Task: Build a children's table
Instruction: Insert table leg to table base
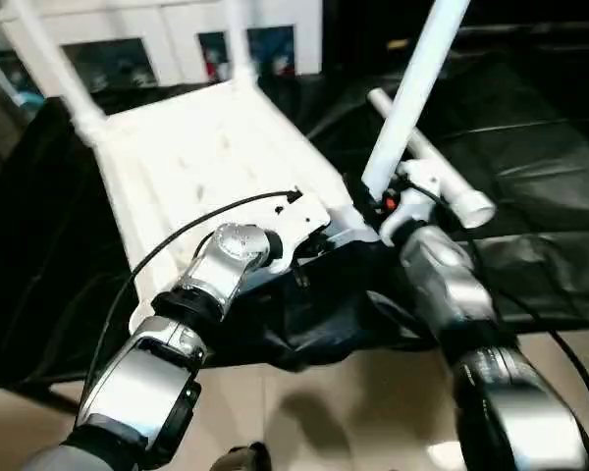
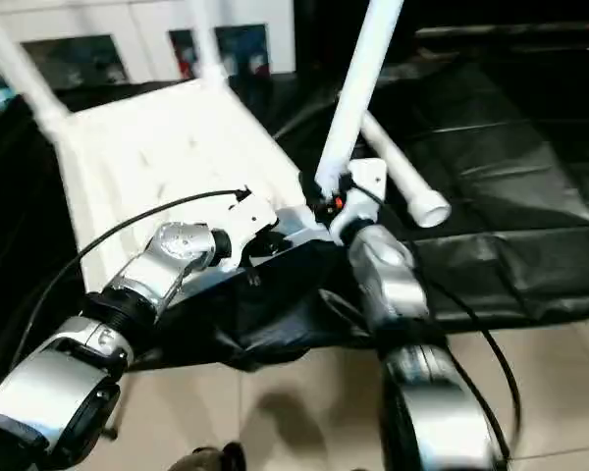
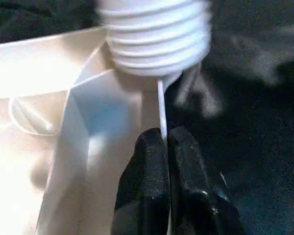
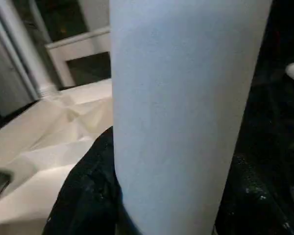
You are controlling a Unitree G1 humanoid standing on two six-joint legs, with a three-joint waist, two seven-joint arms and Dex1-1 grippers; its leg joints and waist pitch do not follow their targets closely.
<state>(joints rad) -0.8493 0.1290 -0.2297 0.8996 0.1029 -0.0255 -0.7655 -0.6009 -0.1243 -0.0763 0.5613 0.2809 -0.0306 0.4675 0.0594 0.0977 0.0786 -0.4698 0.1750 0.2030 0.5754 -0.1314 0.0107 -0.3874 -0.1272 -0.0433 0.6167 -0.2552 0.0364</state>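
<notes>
The right gripper [image 1: 378, 196] is clasping a tilted leg [image 1: 412, 93] just above the tabletop [image 1: 206, 157] corner (left gripper [image 3: 164, 147] pinching its rim).

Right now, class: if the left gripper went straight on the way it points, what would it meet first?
Probably the threaded end of the leg, straight ahead of the left gripper, which is shut on the tabletop's thin rim.

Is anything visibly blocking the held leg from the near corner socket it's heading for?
Nothing visible does. The right gripper holds the leg tilted just above the tabletop's near corner, its threaded end right over the socket wall, whose rim the left gripper pinches.
</notes>
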